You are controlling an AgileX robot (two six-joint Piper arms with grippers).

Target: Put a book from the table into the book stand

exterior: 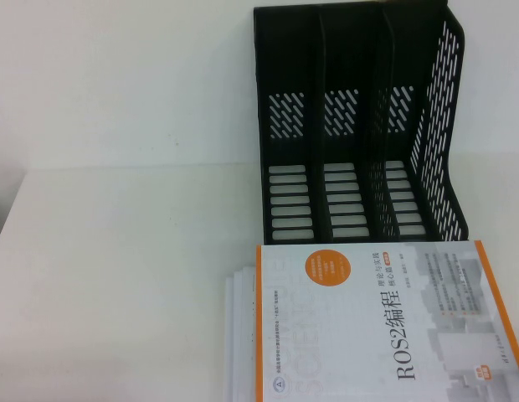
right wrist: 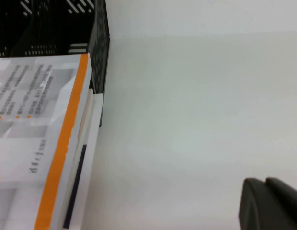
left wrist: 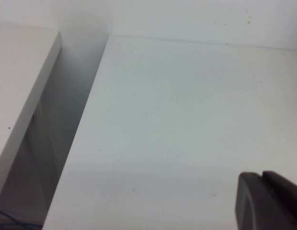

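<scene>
A stack of books lies at the table's front, the top book (exterior: 385, 327) white with an orange edge and "ROS2" on the cover. Behind it stands the black slotted book stand (exterior: 360, 126), its three slots empty. Neither gripper shows in the high view. The right wrist view shows the top book (right wrist: 33, 134), the stand's corner (right wrist: 98, 48), and my right gripper (right wrist: 265, 182), shut and empty, over bare table to the right of the books. My left gripper (left wrist: 262, 176) is shut and empty over bare table, far from the books.
The white table (exterior: 117, 251) stretches wide on the left of the stand and books. In the left wrist view a dark gap (left wrist: 62, 129) runs along the table's edge beside another white surface.
</scene>
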